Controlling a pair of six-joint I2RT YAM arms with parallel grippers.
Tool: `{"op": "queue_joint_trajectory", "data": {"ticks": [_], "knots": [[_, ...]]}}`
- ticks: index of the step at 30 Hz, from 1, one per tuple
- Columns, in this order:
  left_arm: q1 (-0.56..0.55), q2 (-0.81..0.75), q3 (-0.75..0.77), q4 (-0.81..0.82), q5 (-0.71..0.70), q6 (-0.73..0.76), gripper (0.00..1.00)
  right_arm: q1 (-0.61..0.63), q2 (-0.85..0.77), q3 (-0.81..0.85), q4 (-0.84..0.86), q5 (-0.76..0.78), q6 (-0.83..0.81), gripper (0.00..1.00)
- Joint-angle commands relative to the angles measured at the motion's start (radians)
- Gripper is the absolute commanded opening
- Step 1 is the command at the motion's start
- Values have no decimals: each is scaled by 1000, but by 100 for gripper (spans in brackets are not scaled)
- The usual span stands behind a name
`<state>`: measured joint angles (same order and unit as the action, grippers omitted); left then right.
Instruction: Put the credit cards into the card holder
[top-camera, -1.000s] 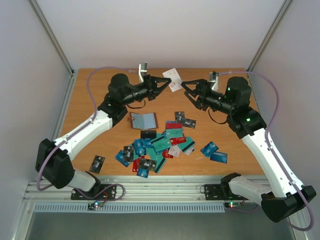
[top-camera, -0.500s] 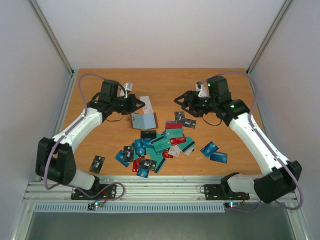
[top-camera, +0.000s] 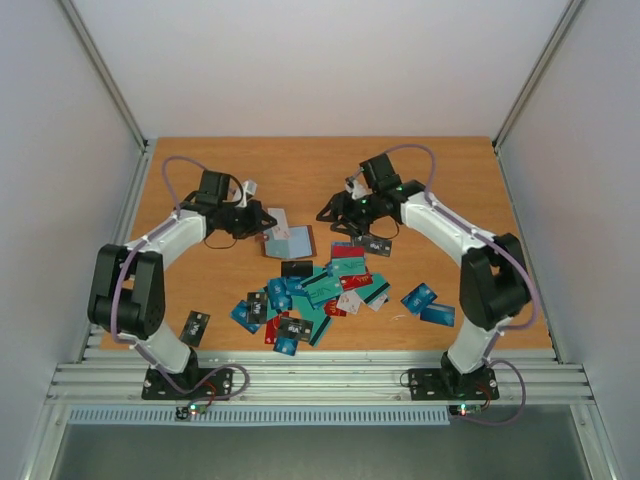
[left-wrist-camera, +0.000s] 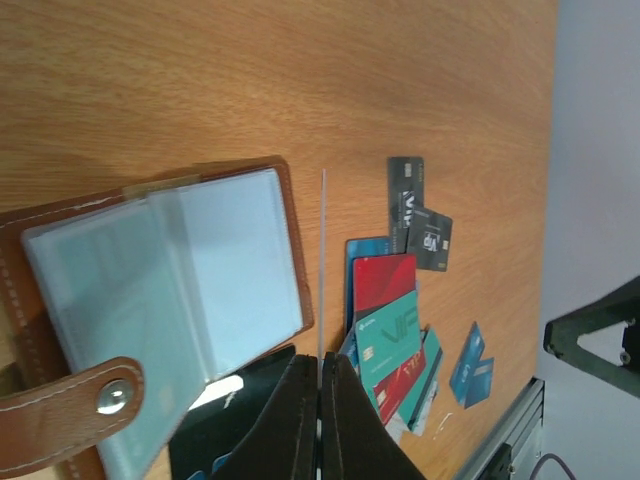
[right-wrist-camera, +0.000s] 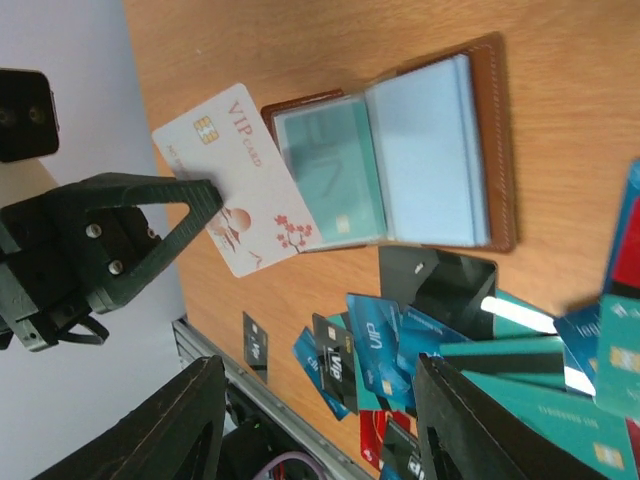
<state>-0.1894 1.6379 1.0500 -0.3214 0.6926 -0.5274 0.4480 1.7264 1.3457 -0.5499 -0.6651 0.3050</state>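
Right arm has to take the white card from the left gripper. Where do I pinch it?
Probably best: pinch the white card on its free long edge, coming in from the side opposite the left gripper, which clamps the other long edge about mid-length. The card is held in the air, so both faces are exposed for the fingers.

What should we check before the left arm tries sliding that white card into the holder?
1. White card clamped in left gripper: ok.
2. Card holder lying open, clear side up: ok.
3. Right gripper open and empty: ok.
4. Card holder pinned down by a gripper: not ok, neither touches it.
5. Card edge lined up with a pocket mouth: cannot tell.
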Motion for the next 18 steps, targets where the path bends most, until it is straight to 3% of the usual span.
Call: {"op": "queue_joint_trajectory", "data": {"ticks": [1,7,18], "knots": [[14,36,-28,45,26,64,0,21,91,92,57,-64,-44,53],[27,74,-66,126,34,58,0,25,231,177,72,-124,-44,51],[27,130,-81,130,5,99,0,39,391,274,26,-149,-67,48]]}}
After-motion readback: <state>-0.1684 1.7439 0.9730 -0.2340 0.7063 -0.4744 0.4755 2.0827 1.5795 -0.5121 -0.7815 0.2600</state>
